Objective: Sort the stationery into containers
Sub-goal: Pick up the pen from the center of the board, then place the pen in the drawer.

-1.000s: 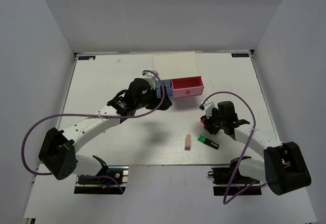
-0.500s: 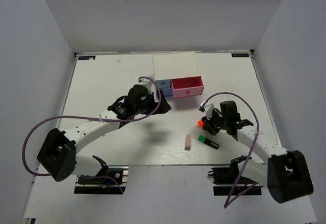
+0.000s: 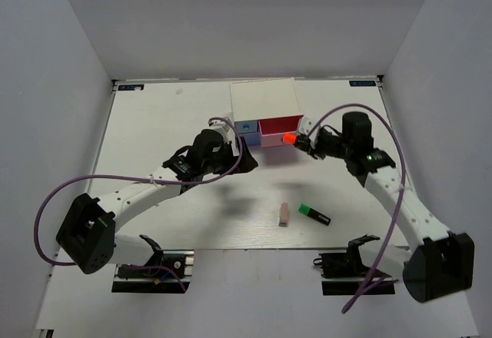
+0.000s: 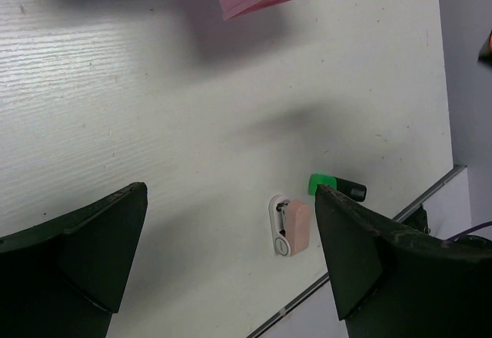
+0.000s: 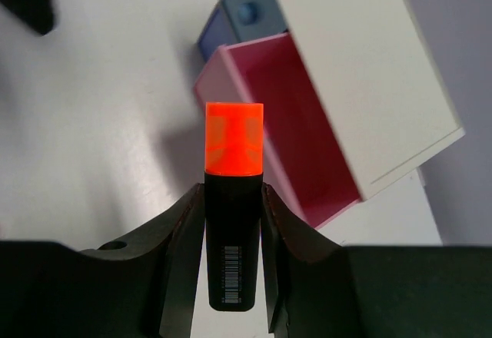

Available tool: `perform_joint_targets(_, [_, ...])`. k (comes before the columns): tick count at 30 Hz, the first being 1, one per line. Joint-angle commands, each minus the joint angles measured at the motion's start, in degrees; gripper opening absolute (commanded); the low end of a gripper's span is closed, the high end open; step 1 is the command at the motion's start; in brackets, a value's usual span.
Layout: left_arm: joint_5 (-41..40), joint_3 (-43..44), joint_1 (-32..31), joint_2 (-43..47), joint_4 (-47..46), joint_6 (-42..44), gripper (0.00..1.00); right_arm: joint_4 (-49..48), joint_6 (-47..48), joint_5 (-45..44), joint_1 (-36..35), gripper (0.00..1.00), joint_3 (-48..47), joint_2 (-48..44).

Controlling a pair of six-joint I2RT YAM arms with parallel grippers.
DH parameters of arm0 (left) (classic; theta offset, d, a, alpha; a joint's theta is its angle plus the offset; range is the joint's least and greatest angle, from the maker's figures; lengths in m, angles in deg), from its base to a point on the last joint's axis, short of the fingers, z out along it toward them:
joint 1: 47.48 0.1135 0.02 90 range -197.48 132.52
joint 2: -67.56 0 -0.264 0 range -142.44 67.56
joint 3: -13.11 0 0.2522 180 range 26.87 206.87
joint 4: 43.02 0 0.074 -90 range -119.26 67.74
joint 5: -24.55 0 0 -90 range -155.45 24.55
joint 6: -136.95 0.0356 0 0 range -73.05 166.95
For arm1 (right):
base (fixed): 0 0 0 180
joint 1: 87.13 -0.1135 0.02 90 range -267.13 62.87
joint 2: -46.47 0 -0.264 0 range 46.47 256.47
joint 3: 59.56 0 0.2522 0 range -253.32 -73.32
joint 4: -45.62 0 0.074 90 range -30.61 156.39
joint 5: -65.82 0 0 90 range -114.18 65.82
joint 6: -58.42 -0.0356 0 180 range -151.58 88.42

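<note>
The right gripper [image 5: 233, 250] is clamped on the black barrel of the orange-red highlighter [image 5: 233, 200], one finger pressed to each side. The barrel is gripped at its upper half, so the capped end stands well out past the fingertips toward 12 o'clock in the wrist view. In the overhead view the cap is seen at the 9 o'clock end of the right gripper [image 3: 300, 140], held above the front right corner of the pink drawer [image 3: 269, 141]. This drawer is pulled out of the white-topped box [image 3: 264, 98], and its red floor [image 5: 296, 115] lies open at 11 to 12 o'clock of the cap. The step in hand is judged to be the carry to that drawer, with the drop not yet made.

From here, the main risk is judged to be a release made too early. With the cap over the front wall rather than the floor, the highlighter could be tipped on the rim and spilled onto the table [image 3: 169, 115]. If it is lowered at this angle, the front wall could be struck by the protruding cap, and the light drawer pushed shut or the box shoved back.

The left gripper [image 3: 246, 161] is held with its fingers wide apart and empty, near 7 o'clock of the drawer, so the arms could be brought into contact by a wide sweep. The green highlighter [image 3: 314, 214] and pinkish-beige eraser [image 3: 284, 213] are left on the table, just beside each other.
</note>
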Motion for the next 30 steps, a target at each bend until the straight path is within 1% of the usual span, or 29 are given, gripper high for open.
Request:
perform_joint_targets(1, [0.0,-0.7,0.1,1.4,-0.2,-0.3,1.0,0.9,7.4,1.8,0.1,0.04,-10.3,8.5])
perform_joint_targets(5, [-0.7,-2.7,0.1,2.7,-0.2,-0.3,1.0,0.2,11.6,3.8,0.1,0.04,-16.8,13.1])
perform_joint_targets(7, [-0.7,-3.4,0.1,4.1,-0.2,-0.3,1.0,1.0,14.3,4.9,0.1,0.06,-19.7,16.5])
perform_joint_targets(8, [-1.3,-3.9,0.1,4.1,-0.2,-0.3,1.0,3.5,15.7,5.4,0.0,0.07,-22.8,17.4])
perform_joint_targets(10, [-1.3,-4.0,0.1,4.8,-0.2,-0.8,1.0,5.4,17.3,7.3,0.1,0.1,-24.9,21.1])
perform_joint_targets(11, [-1.3,-4.5,0.1,4.8,-0.2,-0.8,1.0,7.4,18.6,7.7,0.1,0.1,-26.9,21.9])
perform_joint_targets(13, [-1.8,-4.5,0.1,5.3,-0.2,-0.8,1.0,8.7,19.5,9.0,0.2,0.15,-27.7,24.1])
perform_joint_targets(15, [-1.8,-4.5,0.1,5.3,-0.2,-0.8,1.0,9.6,20.2,9.7,0.2,0.16,-28.4,25.4])
perform_joint_targets(18, [-2.3,-4.5,0.1,5.3,-0.2,-0.8,1.0,13.8,20.7,12.2,0.3,0.2,-30.6,27.6])
perform_joint_targets(21, [-2.3,-4.5,0.1,5.3,-0.2,-0.8,1.0,15.0,21.0,12.8,0.1,0.22,-30.3,28.6])
perform_joint_targets(23, [-2.3,-4.5,0.1,5.3,-0.2,-0.8,1.0,14.9,21.1,12.6,0.1,0.27,-30.0,29.1])
perform_joint_targets(25, [-2.3,-4.5,0.1,5.3,-0.2,-0.8,1.0,14.6,21.0,12.2,0.1,0.34,-29.6,29.5])
perform_joint_targets(26, [-2.3,-4.5,0.1,4.7,-0.2,-0.8,1.0,14.3,20.8,11.8,0.2,0.42,-29.7,29.6])
perform_joint_targets(27, [-2.3,-4.5,0.1,4.7,-0.2,-0.8,1.0,14.0,19.9,11.7,0.1,0.44,-29.5,29.6])
perform_joint_targets(30, [-2.3,-4.5,0.1,4.7,-0.2,-0.8,1.0,12.6,18.8,11.2,0.3,0.46,-28.9,29.2])
